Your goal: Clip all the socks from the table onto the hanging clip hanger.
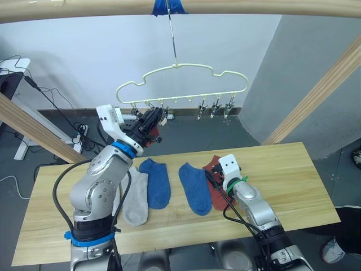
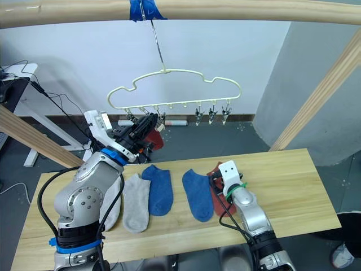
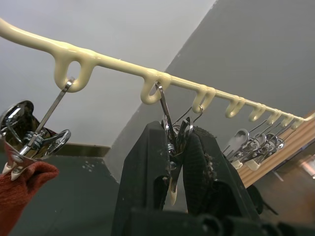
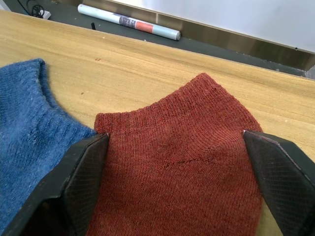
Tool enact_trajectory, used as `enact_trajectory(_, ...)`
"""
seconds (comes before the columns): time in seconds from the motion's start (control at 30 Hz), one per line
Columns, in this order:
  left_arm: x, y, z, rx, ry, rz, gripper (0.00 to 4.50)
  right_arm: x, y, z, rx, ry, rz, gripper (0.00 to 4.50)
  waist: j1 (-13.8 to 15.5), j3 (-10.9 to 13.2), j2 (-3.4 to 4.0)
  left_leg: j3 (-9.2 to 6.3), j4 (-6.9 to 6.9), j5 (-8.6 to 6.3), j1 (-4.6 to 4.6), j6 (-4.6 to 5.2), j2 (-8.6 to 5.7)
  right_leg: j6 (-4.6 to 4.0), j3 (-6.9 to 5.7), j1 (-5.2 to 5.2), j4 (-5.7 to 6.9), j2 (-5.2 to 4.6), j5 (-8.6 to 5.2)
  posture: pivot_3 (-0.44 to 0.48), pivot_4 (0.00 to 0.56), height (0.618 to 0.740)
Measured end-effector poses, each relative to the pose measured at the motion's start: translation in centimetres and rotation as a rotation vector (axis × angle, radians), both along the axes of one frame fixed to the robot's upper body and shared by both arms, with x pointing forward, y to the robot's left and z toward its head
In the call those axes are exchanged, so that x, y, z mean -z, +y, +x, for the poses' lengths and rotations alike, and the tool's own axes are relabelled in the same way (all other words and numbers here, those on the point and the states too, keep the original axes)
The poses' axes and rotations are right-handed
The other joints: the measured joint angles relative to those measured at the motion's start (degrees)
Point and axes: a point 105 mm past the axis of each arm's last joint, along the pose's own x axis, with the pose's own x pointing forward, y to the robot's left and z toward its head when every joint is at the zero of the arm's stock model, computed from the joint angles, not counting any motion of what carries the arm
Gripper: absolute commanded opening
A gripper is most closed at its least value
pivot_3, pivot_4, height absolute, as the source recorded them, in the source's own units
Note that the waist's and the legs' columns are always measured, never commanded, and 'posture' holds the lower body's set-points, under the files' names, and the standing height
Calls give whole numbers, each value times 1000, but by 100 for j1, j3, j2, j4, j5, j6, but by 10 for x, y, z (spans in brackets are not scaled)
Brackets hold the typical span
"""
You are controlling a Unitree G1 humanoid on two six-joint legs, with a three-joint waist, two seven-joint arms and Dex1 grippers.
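Observation:
The pale yellow clip hanger (image 1: 180,76) hangs from the top pole. My left gripper (image 3: 174,135) is raised to its left end and shut on a metal clip (image 3: 167,115). A red sock (image 2: 152,138) hangs from the neighbouring clip (image 3: 29,142). Two grey socks (image 1: 135,197), two blue socks (image 1: 157,180) (image 1: 194,188) and a red sock (image 4: 182,147) lie in a row on the table (image 1: 282,169). Low over this red sock's cuff my right gripper (image 4: 175,135) is open, with one finger at each side of it.
A round wooden pole frame surrounds the table: a top pole (image 1: 254,7) and slanted poles at right (image 1: 321,90) and left (image 1: 28,127). Three free clips (image 1: 214,107) hang at the hanger's right end. Cables (image 1: 56,101) and a tube (image 4: 130,22) lie on the floor behind.

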Motion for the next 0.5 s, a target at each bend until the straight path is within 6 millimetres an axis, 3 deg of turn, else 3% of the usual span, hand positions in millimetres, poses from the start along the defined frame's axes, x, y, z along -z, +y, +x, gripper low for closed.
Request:
enact_trajectory(0.37, -2, 0, -3, 40, 59, -67, 314, 0, 6, 0, -2, 5, 21, 133, 3, -1, -1, -1, 1, 0, 1, -1, 0, 0, -1, 2, 0, 0, 0, -216, 266, 714)
enact_trajectory(0.5, -2, 0, -3, 45, 59, -72, 314, 0, 5, 0, -3, -2, 20, 0, 6, -1, -1, -1, 2, 1, 0, -1, -1, 0, -1, 2, 0, -2, 1, -218, 265, 714)
